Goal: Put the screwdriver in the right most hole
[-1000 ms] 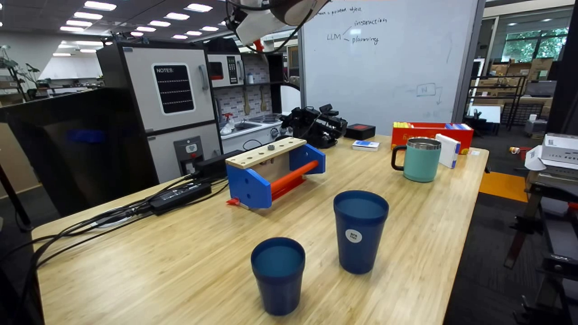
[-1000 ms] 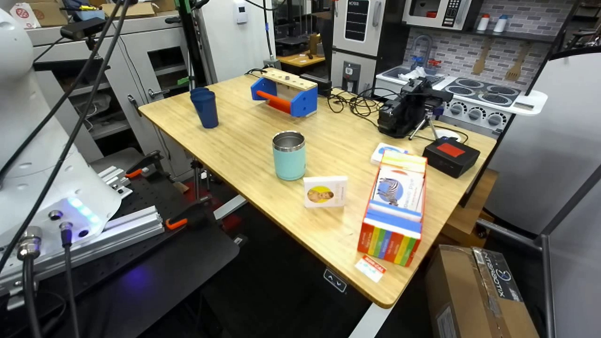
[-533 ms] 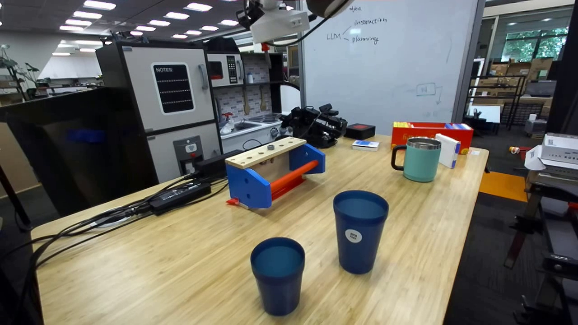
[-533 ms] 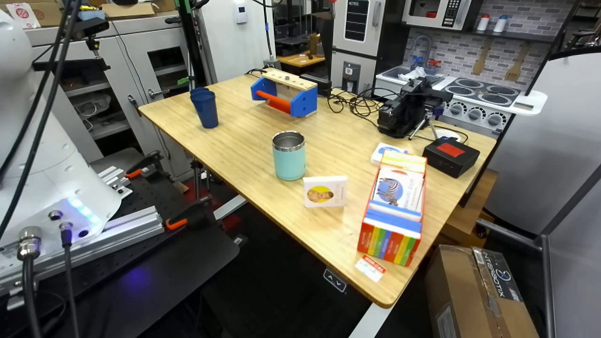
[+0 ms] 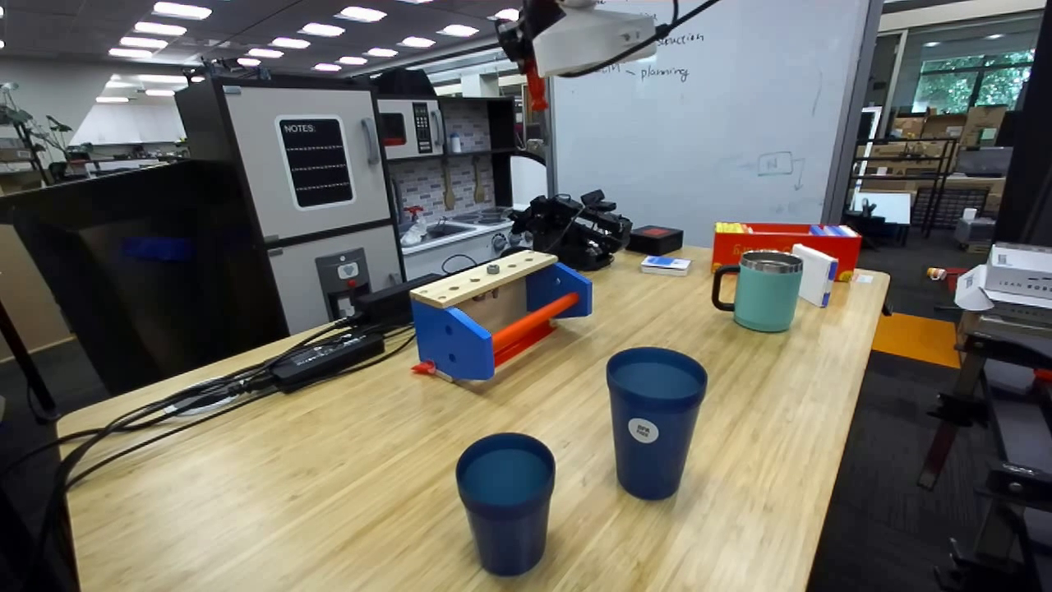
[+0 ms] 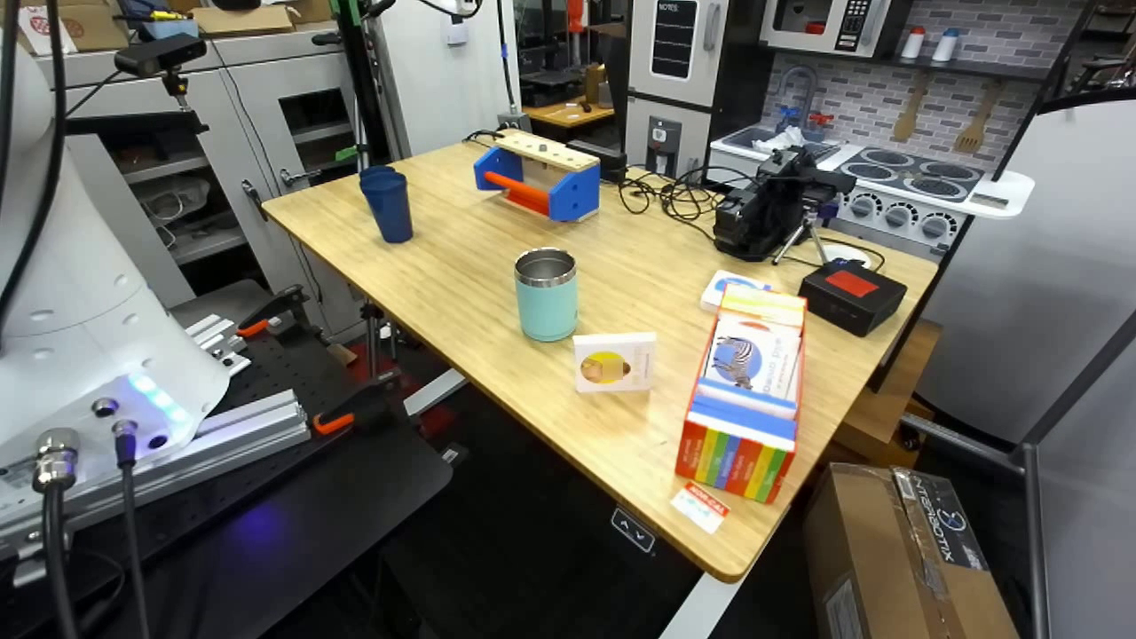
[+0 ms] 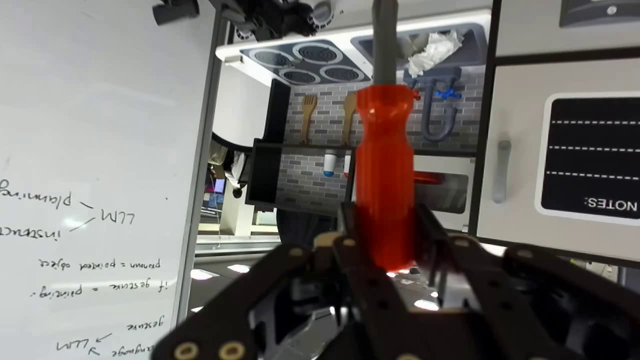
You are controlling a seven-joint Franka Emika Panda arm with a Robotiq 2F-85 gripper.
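My gripper (image 7: pixel 384 230) is shut on the red handle of the screwdriver (image 7: pixel 384 165) in the wrist view, which stands upside down. The grey metal shaft extends away from the jaws. In an exterior view the gripper (image 5: pixel 526 57) is high above the table, with the screwdriver (image 5: pixel 536 89) pointing down. The red handle also shows at the top edge of an exterior view (image 6: pixel 576 16). The blue-sided rack (image 5: pixel 454 341) with its pale wooden top bar stands below, and shows in an exterior view too (image 6: pixel 575 195). Small holes line the bar (image 5: pixel 460 288); a grey bolt sits mid-bar.
Two dark blue cups (image 5: pixel 655 427) and a teal mug (image 5: pixel 766 296) stand on the table (image 5: pixel 345 477). A red box of books (image 6: pixel 745 399), a small upright book (image 6: pixel 614 362), black equipment (image 6: pixel 772 209) and cables (image 5: pixel 246 386) lie around.
In an exterior view the gripper and screwdriver have moved right and lower. The red handle has come into view at the top edge of an exterior view. Rack, cups and mug have not moved.
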